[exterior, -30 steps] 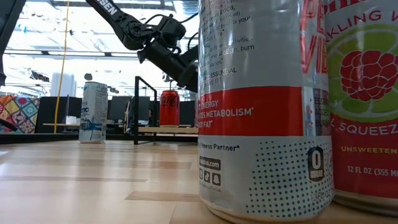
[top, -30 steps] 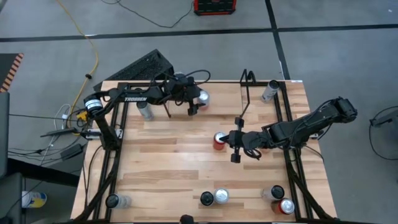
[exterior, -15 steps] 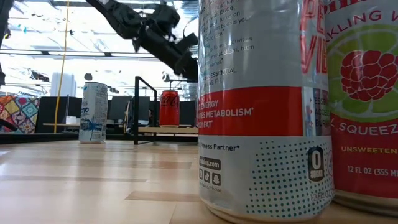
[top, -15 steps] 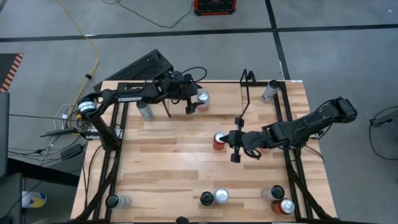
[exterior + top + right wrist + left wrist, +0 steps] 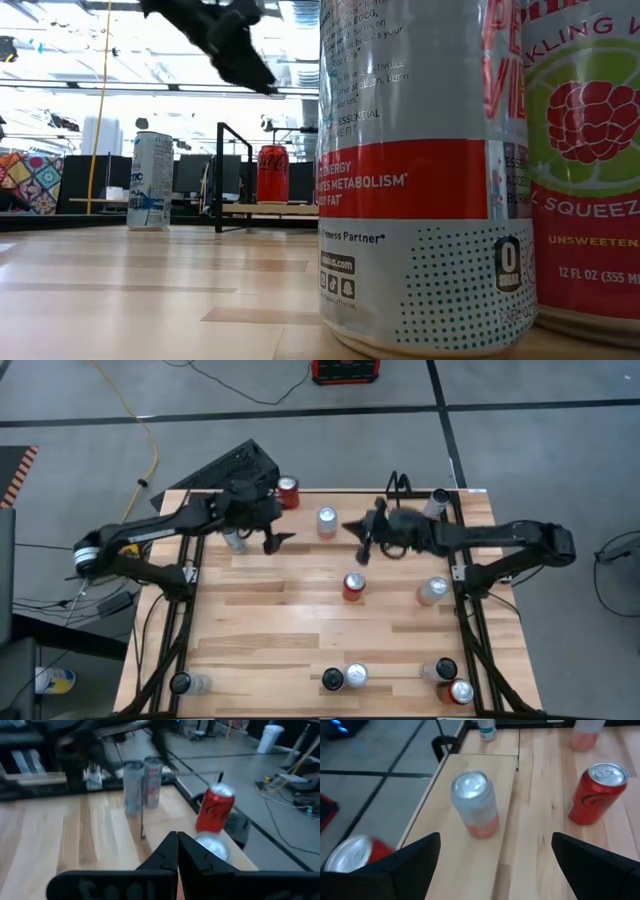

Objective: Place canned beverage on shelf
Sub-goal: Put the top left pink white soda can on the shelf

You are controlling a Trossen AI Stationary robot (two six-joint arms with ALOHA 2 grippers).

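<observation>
Neither arm holds a can. The left gripper (image 5: 277, 540) hangs at about 11 o'clock on the bench (image 5: 260, 630), its jaws spread wide and empty. The right gripper (image 5: 352, 530) hangs near 12 o'clock with its jaws pressed together on nothing.

Between them the silver can (image 5: 327, 520) stands free on the shelf (image 5: 398, 484), whose looped bracket shows at 1 o'clock under the right arm.

We judge the risks as these:
- The right arm could snag the thin black wire and drag the light rack.
- The closed jaws could nudge the silver can, and a slim, smooth aluminium cylinder tips and rolls on pale, planked wood.
- The left jaws could clip the red can (image 5: 288, 492) at the far edge and push it off.
</observation>
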